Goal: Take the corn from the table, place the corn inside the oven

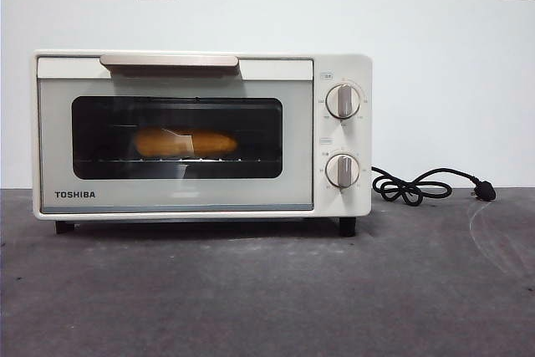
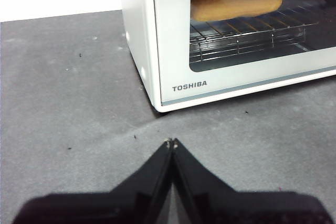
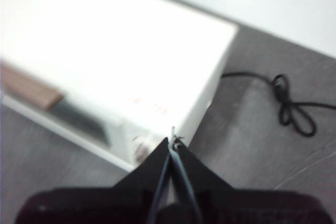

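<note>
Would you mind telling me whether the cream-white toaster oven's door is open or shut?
Shut: the cream-white toaster oven's door stands flush with its front, and the yellow-orange corn cob lies on the wire rack behind the glass.

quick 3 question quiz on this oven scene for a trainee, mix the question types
1. True or false: the corn lies on the table.
2. The oven door is: A) open B) shut.
3. What black thing lies coiled beside the oven's knob side?

Key:
1. False; it rests on the rack inside the oven.
2. B.
3. The power cord, unplugged, its plug on the table.

Both the left claw and right claw are shut, holding nothing.
</note>
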Motion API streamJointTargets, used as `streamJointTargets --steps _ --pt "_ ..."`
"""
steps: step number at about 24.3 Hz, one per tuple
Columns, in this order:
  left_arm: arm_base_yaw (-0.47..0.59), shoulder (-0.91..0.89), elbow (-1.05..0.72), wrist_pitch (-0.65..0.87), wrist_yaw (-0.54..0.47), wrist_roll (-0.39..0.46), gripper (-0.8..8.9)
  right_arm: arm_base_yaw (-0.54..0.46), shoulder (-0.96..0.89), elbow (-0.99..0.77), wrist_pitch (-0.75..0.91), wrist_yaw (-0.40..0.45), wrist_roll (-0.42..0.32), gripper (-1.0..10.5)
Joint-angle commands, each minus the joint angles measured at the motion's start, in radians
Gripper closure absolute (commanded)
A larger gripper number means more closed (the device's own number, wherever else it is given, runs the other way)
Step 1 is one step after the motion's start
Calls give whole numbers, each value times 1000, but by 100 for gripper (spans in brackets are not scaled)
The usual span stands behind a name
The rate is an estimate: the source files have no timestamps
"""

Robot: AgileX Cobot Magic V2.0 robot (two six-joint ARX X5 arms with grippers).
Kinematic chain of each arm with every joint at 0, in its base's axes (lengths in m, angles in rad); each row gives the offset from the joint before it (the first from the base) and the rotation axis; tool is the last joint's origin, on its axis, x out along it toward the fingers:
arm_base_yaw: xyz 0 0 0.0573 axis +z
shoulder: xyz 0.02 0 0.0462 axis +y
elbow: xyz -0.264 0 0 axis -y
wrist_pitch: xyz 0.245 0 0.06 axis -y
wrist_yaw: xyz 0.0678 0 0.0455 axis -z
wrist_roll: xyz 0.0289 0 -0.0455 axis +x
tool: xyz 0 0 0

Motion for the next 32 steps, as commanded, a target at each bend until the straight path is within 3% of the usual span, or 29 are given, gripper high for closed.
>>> streamJointTargets --steps 1,5,11,15,22,32 --pt "3 2 -8 10 -3 11 818 -124 -56 -87 75 -66 52 946" --pt "3 2 -8 10 -3 11 818 -322 -245 -365 211 -67 164 946" --pt "3 2 -8 10 -3 11 818 -516 -668 -945 461 -57 175 946" --pt "3 2 -8 10 -3 11 818 -564 -919 -1183 475 -57 195 946" --pt "3 2 -8 10 -3 11 818 -569 -1141 -1287 462 -48 179 946" --pt "3 2 -8 11 -3 11 818 -545 -1152 -1287 462 -45 164 946"
